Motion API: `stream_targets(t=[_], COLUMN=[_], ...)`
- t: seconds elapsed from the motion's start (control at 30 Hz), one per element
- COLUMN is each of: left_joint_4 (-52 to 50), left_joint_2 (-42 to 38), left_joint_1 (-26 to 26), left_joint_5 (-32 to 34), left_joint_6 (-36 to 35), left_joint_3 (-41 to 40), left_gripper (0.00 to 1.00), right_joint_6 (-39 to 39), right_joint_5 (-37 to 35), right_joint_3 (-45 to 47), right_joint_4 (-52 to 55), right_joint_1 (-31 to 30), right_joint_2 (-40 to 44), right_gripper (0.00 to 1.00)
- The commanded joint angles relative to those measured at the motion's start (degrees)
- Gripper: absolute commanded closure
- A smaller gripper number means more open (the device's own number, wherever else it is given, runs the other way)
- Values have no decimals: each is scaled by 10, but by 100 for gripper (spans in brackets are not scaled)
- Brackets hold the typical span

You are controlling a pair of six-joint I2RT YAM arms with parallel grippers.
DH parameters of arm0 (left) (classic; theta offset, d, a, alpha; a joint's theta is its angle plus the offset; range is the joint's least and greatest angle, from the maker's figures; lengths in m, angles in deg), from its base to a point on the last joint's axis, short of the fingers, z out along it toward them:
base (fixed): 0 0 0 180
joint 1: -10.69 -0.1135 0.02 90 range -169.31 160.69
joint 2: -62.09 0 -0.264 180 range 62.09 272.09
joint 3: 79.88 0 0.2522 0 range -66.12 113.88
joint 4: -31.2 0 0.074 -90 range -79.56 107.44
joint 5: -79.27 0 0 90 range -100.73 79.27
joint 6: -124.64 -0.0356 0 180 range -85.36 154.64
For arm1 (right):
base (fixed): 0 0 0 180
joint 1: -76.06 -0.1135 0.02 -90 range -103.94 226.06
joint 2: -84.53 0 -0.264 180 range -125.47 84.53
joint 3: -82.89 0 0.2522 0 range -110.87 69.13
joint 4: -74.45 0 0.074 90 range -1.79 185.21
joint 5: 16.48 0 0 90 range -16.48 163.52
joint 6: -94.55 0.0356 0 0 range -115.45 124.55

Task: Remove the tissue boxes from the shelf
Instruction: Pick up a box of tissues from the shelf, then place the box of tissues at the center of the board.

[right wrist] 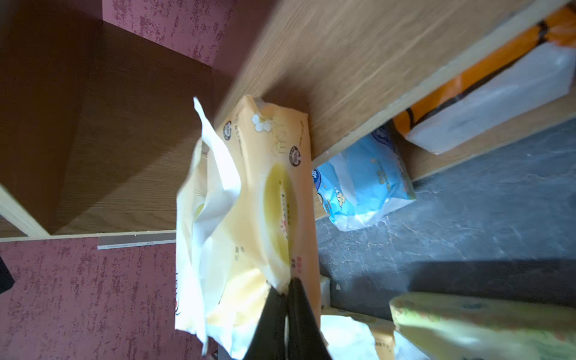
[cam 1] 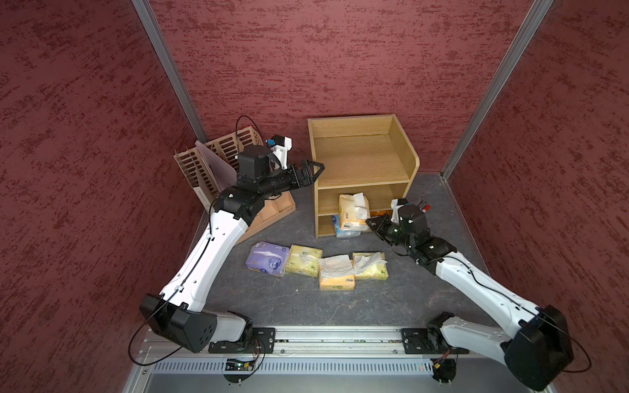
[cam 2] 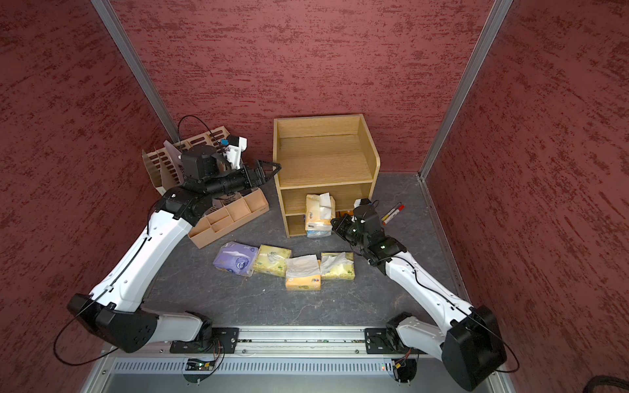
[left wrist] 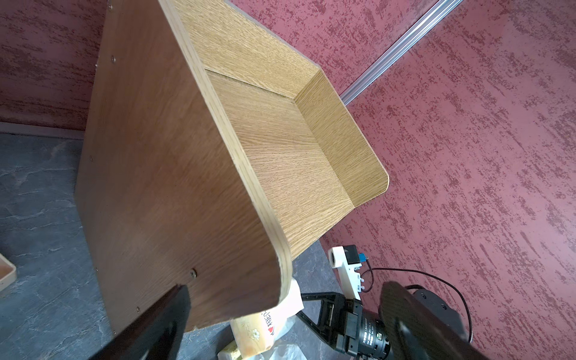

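Centre frame, the right gripper (right wrist: 286, 290) is clamped on the cream pack (right wrist: 255, 187) at the shelf (cam 1: 360, 156) front, apparently mid-removal; next, lift it clear of the shelf.

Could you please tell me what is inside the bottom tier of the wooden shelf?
A blue tissue pack poking out the front and a bright orange pack. The cream pack hanging in front covers part of that tier of the shelf.

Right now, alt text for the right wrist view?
The right claw is shut on the wrapper edge of a cream tissue pack, held in front of the shelf. Behind it, a blue pack pokes from the lowest tier beside an orange pack.
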Motion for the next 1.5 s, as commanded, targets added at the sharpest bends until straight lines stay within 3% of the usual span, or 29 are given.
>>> stream_targets(t=[0.0, 0.23, 0.53, 0.93, 1.17, 1.47], left_joint_4=[9, 7, 15, 26, 34, 32], left_joint_2=[-15, -29, -26, -28, -21, -31], left_joint_1=[3, 3, 4, 4, 5, 4], left_joint_5=[1, 11, 8, 10, 3, 7], left_joint_6=[4, 2, 10, 15, 20, 17], left_joint_3=[-6, -9, 0, -12, -17, -30], left_gripper=[0, 0, 0, 0, 0, 0], right_joint_6=[-23, -61, -123, -108, -104, -82], right_joint_5=[-26, -11, 28, -9, -13, -100], right_joint_3=[-24, -38, -42, 9, 44, 38], right_joint_4=[97, 218, 302, 377, 365, 463], right_joint_1=[17, 95, 171, 184, 192, 202], right_joint_2=[28, 98, 96, 134, 108, 110], right_gripper=[100, 100, 100, 100, 100, 99])
